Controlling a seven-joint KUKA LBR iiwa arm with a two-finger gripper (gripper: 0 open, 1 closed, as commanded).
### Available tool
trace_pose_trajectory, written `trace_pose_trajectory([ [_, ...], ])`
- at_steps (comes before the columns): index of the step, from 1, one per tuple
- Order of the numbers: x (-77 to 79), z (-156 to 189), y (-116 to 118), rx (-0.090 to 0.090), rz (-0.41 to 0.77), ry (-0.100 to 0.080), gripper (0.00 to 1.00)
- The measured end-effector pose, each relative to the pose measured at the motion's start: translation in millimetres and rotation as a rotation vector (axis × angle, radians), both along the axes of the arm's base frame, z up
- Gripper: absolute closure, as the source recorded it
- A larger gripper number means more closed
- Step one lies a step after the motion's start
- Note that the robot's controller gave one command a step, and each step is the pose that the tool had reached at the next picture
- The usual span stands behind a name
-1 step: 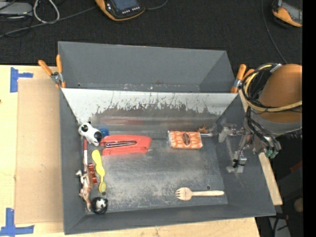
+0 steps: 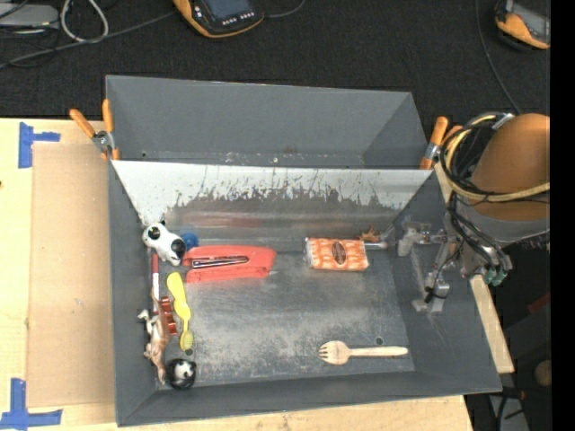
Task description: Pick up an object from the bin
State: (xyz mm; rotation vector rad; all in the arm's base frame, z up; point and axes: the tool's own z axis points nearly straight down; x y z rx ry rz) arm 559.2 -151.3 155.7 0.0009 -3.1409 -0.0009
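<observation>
Grey metal forms the bin (image 2: 269, 151), and the camera view looks down on its scuffed floor. The gripper (image 2: 432, 296) hangs over the sloping right wall, close to the right rim and over no thing; whether it is released or clenched I cannot tell.

Nearest to it, toward the middle of the floor, lies an orange patterned packet (image 2: 337, 254); what kind of packet it is I cannot tell. Near the front edge lies a wooden fork (image 2: 364, 353), its handle pointing at the right wall. A red stapler (image 2: 229, 264) lies further left, and a heap of small toys (image 2: 169, 330) with a yellow spoon (image 2: 180, 303) runs along the left wall down to the front left corner.

The packet is probably light and somewhat soft, so a hold across its short width should suit. The fork looks light and stiff but lies flat, so it may slip; the handle's middle is the likely place. The stapler seems heavier and rigid, best pinched across its narrow body.
</observation>
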Motion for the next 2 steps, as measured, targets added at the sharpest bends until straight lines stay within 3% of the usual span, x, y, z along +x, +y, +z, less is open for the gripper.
trace_pose_trajectory([
  [1,53.8,18,27,0.001,0.054,0.0,0.0],
  [2,35.2,13,64,0.002,-0.079,0.005,0.0],
])
